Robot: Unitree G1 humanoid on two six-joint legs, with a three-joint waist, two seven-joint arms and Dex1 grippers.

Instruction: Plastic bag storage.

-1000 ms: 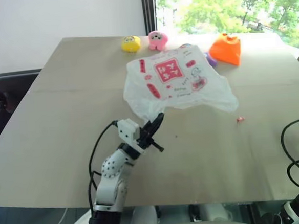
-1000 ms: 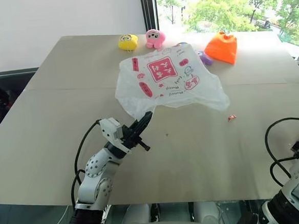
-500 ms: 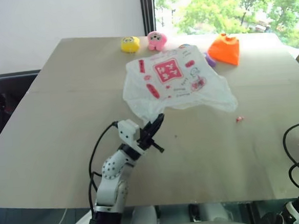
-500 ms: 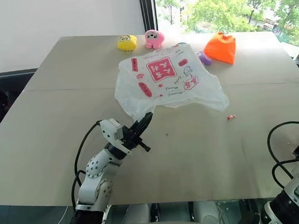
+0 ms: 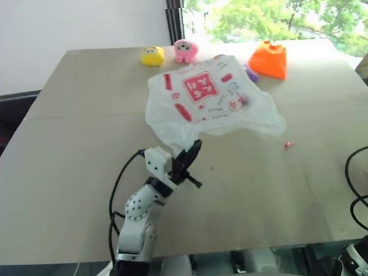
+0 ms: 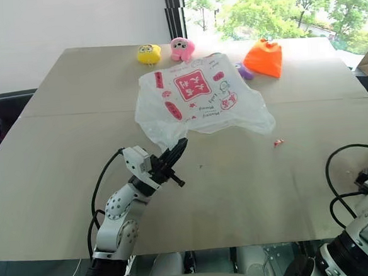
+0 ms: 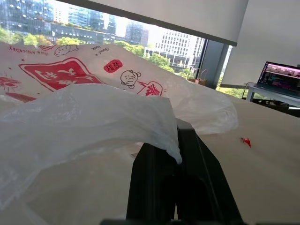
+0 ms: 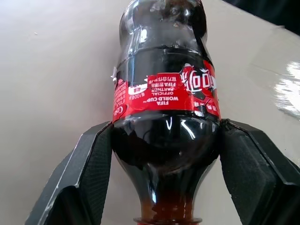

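Across the table's [image 5: 59, 159] far middle lies the plastic bag [image 5: 210, 101], its near corner pinched by the raised left gripper [image 5: 194, 151] angled forward, while the right gripper [image 8: 164, 154] clasps a cola bottle [image 8: 164, 84].

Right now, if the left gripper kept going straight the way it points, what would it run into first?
The plastic bag: the left gripper is already shut on its near edge and points into its bulk. The toys behind are probably farther along, though depth is unclear.
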